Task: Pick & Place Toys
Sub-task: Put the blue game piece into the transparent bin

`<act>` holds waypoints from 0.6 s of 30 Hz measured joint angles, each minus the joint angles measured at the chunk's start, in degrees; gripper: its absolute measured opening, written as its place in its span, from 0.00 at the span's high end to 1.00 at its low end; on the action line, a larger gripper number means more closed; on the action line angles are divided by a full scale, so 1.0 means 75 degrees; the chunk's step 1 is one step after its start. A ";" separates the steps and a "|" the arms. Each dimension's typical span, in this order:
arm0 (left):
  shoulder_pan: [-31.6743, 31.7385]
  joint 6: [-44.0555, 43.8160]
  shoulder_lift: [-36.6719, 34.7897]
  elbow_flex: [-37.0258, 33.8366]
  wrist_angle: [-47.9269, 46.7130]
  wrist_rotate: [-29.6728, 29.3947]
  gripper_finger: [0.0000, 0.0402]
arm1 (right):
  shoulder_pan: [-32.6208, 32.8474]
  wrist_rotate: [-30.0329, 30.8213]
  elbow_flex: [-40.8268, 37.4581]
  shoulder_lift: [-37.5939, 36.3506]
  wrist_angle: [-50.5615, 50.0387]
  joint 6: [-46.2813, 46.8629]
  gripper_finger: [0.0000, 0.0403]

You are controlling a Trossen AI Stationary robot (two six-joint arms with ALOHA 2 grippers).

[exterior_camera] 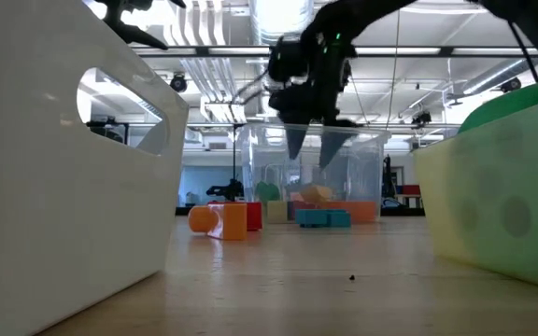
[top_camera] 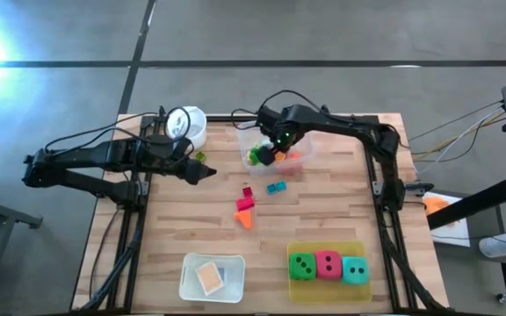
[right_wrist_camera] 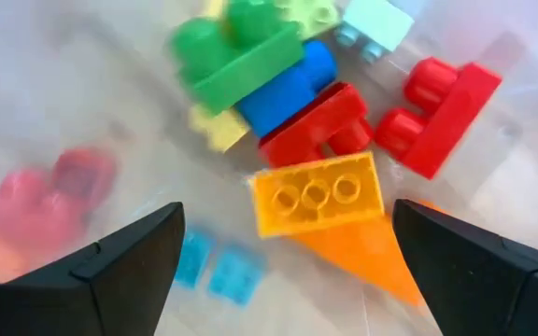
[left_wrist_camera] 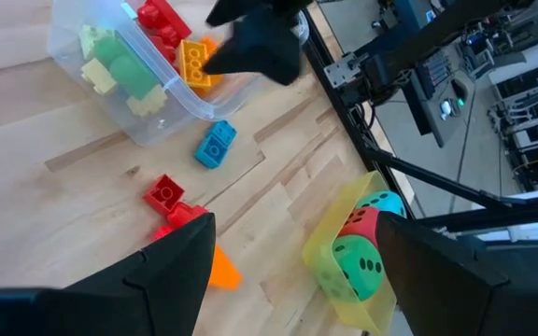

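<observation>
The right gripper (top_camera: 278,140) hangs over the clear plastic tub (top_camera: 303,159) with its 2 fingers spread wide and nothing between them. Directly under it, inside the tub, lie a yellow studded brick (right_wrist_camera: 316,202), a red block (right_wrist_camera: 318,121), a blue block (right_wrist_camera: 288,84) and a green block (right_wrist_camera: 236,51).

The toys still on the wooden table (top_camera: 341,202) are a small teal brick (top_camera: 277,188), a red brick (top_camera: 246,204), an orange piece (top_camera: 248,220) and a small green block by the white cup. The first 3 lie on the near side of the tub, toward the middle of the table. In my judgement the teal brick is the closest to the right gripper, just beside the tub wall, so this arm should take it.

The left gripper (top_camera: 202,172), fingers also apart and empty, waits beside the white cup (top_camera: 185,125).

The 3 dotted dice (top_camera: 328,265) sit in a yellow tray, well apart from both grippers.
</observation>
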 joint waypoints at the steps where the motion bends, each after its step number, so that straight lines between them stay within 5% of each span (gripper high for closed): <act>1: 0.0000 0.0010 0.0000 0.0000 -0.0002 0.0037 0.26 | 0.0126 0.0165 0.0000 -0.0173 -0.0085 -0.0148 0.07; 8: 0.0000 0.0068 -0.0006 0.0000 -0.0025 0.0115 0.26 | 0.1278 0.0484 -0.0288 -0.1693 -0.0237 -0.0626 0.07; 18: -0.0003 0.0268 -0.0006 -0.0006 -0.0087 0.0115 0.26 | 0.2774 0.1846 -0.2120 -0.3774 0.0210 0.3131 0.07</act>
